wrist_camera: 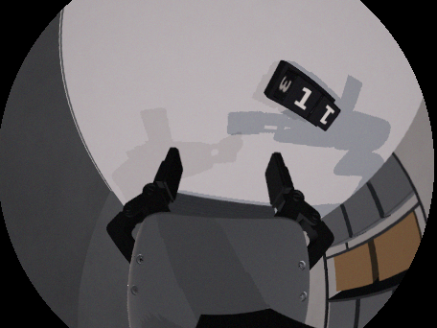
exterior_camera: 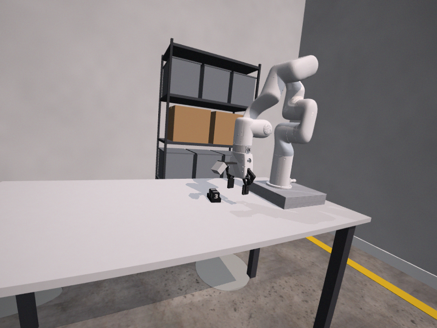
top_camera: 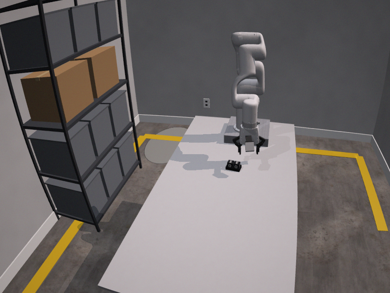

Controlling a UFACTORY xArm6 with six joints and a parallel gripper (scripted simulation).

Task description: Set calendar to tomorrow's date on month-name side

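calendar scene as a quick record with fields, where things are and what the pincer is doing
calendar: small black tray with two cubes side by side, on the table
cube faces: wrist view shows 1 and 1; exterior view shows a 3 on one end
table: white, bears the calendar and the arm's grey base
pincer: open, holds nothing, above the table between calendar and base
contact: none, pincer apart from the calendar
cubes: both in the tray
background: shelf rack with brown boxes

Even, fairly bright light from above; soft grey arm shadows fall on the table (top_camera: 204,220) beside the calendar (top_camera: 233,165). Wrist view is round, edge-warped, slightly blurred; no glare
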